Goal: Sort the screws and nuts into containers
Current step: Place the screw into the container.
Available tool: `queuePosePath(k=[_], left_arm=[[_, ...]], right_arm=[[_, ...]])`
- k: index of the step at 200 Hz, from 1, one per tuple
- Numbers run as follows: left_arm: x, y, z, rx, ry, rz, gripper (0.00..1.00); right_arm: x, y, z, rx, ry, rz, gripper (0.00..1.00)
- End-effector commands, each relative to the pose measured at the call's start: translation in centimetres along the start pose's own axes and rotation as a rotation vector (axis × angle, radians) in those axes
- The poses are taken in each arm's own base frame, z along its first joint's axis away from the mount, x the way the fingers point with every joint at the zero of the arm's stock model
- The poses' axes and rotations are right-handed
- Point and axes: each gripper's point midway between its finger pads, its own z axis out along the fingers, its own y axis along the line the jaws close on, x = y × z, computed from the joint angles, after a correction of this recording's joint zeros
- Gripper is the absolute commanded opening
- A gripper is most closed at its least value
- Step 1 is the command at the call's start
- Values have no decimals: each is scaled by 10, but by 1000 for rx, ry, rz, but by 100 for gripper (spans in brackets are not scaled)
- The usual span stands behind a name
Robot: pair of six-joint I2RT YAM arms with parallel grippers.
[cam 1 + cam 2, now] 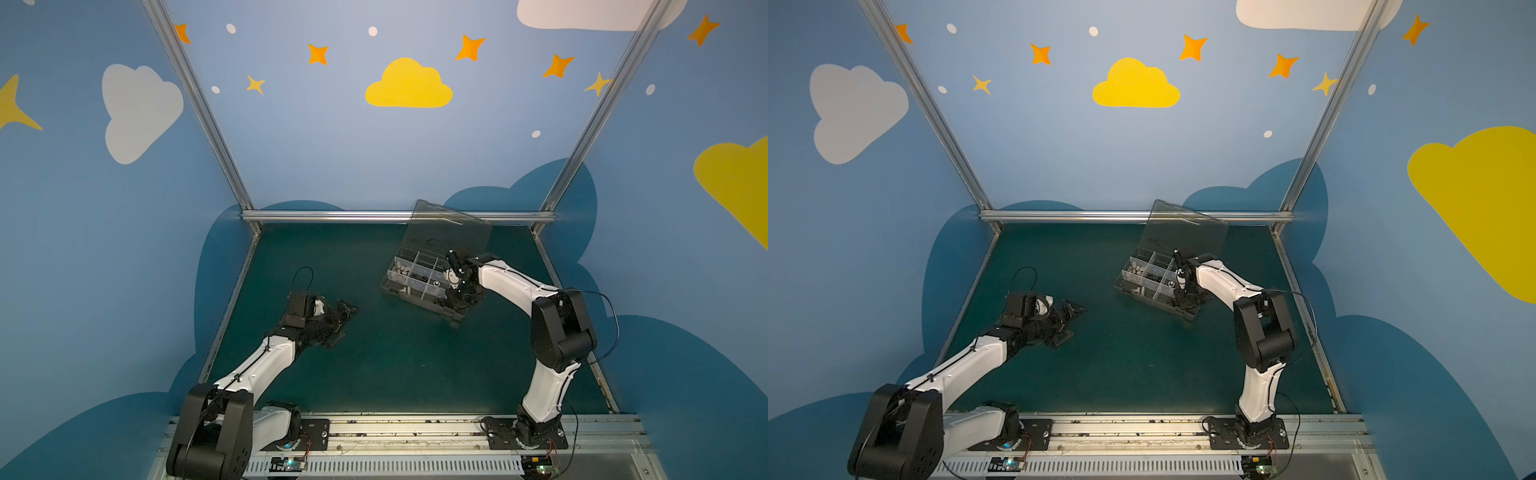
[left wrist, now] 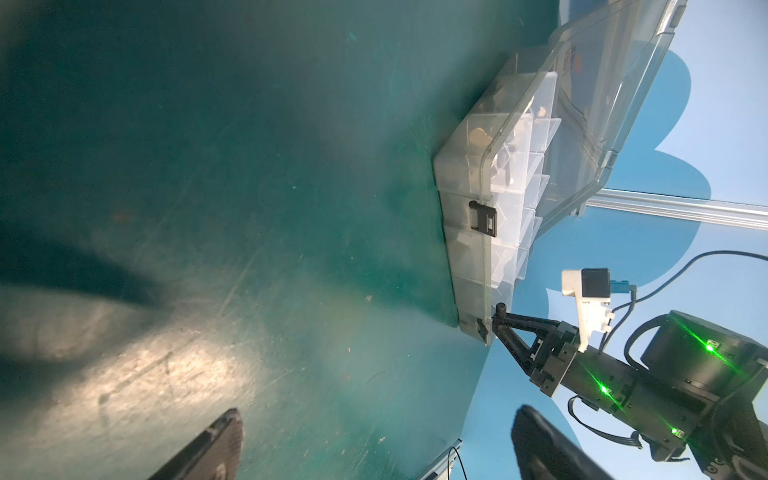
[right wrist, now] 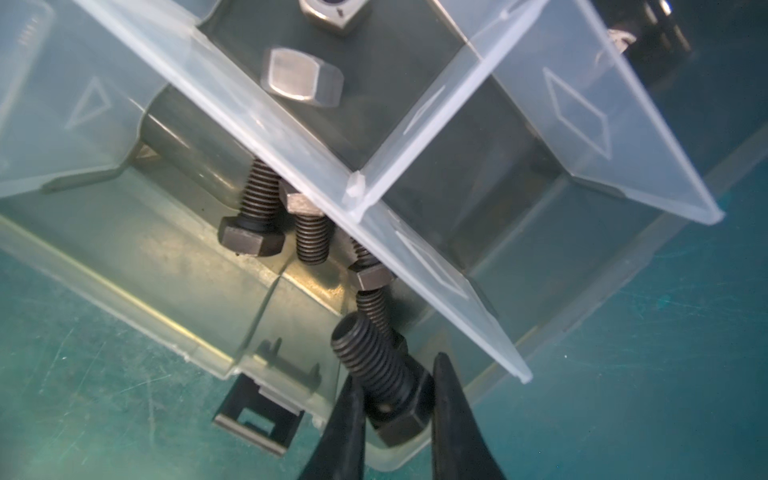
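The clear organizer box [image 1: 390, 276] [image 1: 1125, 276] stands at the back right of the mat with its lid [image 1: 449, 226] raised. My right gripper [image 3: 397, 370] [image 1: 453, 302] is over the box's near corner compartment, shut on the hex head of a short black screw [image 3: 374, 361]. Several more black screws [image 3: 253, 224] lie in that compartment. Silver nuts [image 3: 301, 77] lie in the compartment beside it. My left gripper [image 1: 343, 324] [image 1: 1069, 324] [image 2: 378, 415] hangs open and empty over the bare mat, left of the box [image 2: 465, 232].
A green mat [image 1: 374, 365] covers the table. An aluminium frame rail [image 1: 395, 216] runs behind the box, and the arms' mounting rail [image 1: 395, 424] runs along the front edge. A black latch [image 3: 257, 419] sticks out from the box's front wall.
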Motion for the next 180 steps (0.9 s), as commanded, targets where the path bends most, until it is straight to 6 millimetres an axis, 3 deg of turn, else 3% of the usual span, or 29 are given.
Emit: queuePosePath(k=[1,82,133,180], left_arm=[[-3,-3,-2,-4,-13,10,100],[-6,-9,-4,-6,-15,21,100],[-9,-19,-9,-11,-25,44,100],[-14,-29,-17,-11,-45,67,100]], right_arm=[[-5,-4,-8,11,-11,13,24],[-10,-1,-27,-16,-78,24,51],[-13,-1,-48,-30,-157,33,61],[-11,0,-54,-53,-180,35,69]])
